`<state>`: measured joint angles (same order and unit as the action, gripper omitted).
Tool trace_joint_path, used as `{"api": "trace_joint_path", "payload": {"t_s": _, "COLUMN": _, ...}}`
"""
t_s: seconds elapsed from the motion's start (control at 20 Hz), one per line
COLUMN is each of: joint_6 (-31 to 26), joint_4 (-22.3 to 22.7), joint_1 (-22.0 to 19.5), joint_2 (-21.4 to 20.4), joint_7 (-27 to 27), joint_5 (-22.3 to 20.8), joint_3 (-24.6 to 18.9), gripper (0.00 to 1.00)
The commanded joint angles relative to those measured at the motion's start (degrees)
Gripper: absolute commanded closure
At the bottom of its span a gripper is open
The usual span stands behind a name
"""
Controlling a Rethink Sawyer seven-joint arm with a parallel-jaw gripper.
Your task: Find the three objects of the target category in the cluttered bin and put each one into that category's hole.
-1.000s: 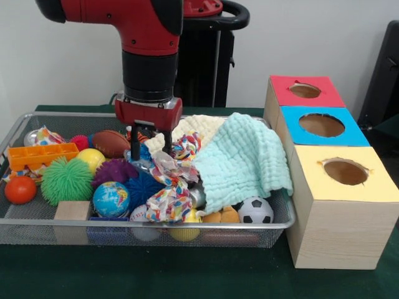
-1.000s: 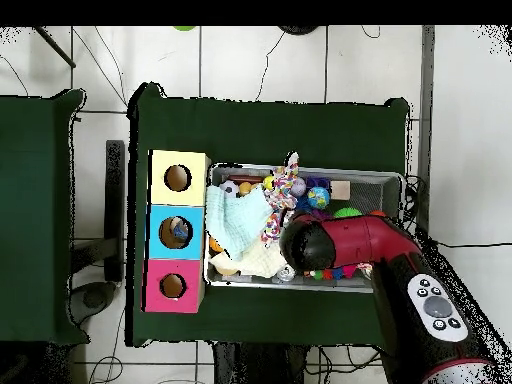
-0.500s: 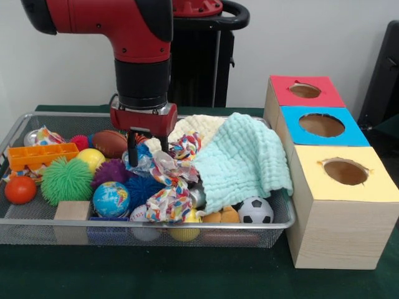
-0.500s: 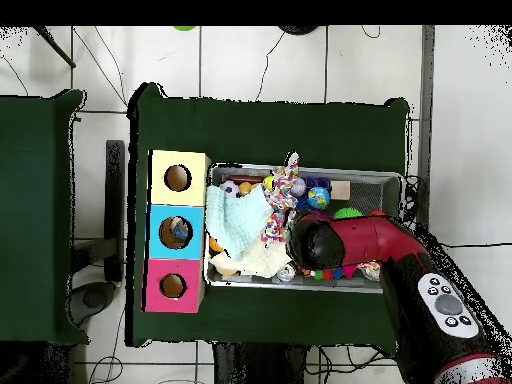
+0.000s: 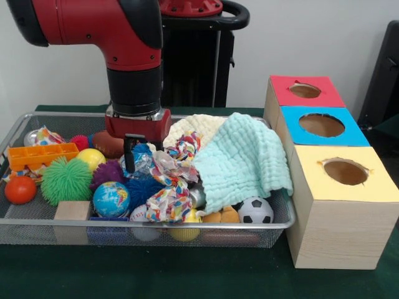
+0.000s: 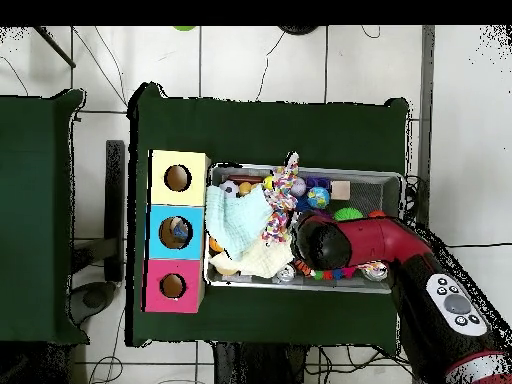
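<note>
Front view, open gripper beside crinkled clear blue-tinted plastic piece, wire bin

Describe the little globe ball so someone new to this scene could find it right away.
Look in the wire bin, along its front edge left of centre. The globe ball sits beside the spiky green ball, just right of a wooden block; only it shows blue oceans and green-yellow continents.

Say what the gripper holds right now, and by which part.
Nothing. The gripper is down among the toys in the bin, against a crinkly clear plastic piece, but no grasp shows.
</note>
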<state>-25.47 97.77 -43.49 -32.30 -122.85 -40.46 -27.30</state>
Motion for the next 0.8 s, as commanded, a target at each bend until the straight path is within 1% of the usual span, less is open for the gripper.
{"api": "trace_joint_path", "payload": {"t_s": 0.05, "joint_6": -6.3, "joint_4": -2.6, "joint_1": -1.37, "joint_2": 3.47, "joint_7": 18.99, "joint_5": -3.76, "joint_3": -5.86, "gripper": 0.0}}
{"api": "trace_joint_path", "payload": {"t_s": 0.35, "joint_6": -8.3, "joint_4": -2.45, "joint_1": -2.79, "joint_2": 3.43, "joint_7": 21.01, "joint_5": -2.56, "joint_3": -7.64, "gripper": 0.0}}
{"api": "trace_joint_path", "payload": {"t_s": 0.8, "joint_6": -11.26, "joint_4": -4.85, "joint_1": -4.75, "joint_2": 5.77, "joint_7": 24.4, "joint_5": -1.67, "joint_3": -10.27, "gripper": 0.0}}
